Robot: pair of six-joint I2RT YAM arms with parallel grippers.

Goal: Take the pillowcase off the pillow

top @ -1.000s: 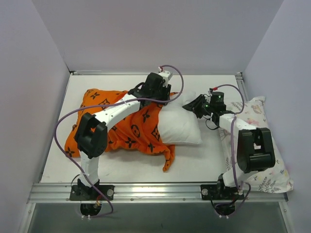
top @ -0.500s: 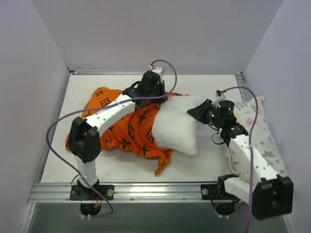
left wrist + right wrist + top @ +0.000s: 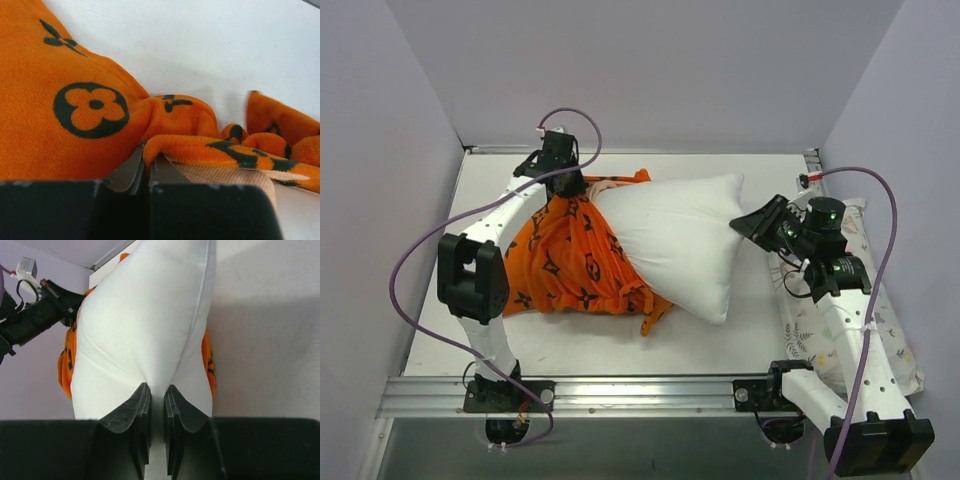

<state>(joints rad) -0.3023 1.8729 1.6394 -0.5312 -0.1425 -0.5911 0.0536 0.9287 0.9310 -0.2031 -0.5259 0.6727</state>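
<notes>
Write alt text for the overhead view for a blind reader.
A white pillow lies mostly out of its orange flower-printed pillowcase; the left gripper pinches the bunched case, the right gripper pinches the pillow's right edge.

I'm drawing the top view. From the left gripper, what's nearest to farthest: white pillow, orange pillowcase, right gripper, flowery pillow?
1. pillowcase: pinched in the left gripper.
2. pillow: just right of it.
3. right gripper: at the pillow's far end.
4. printed pillow: far right edge.
</notes>
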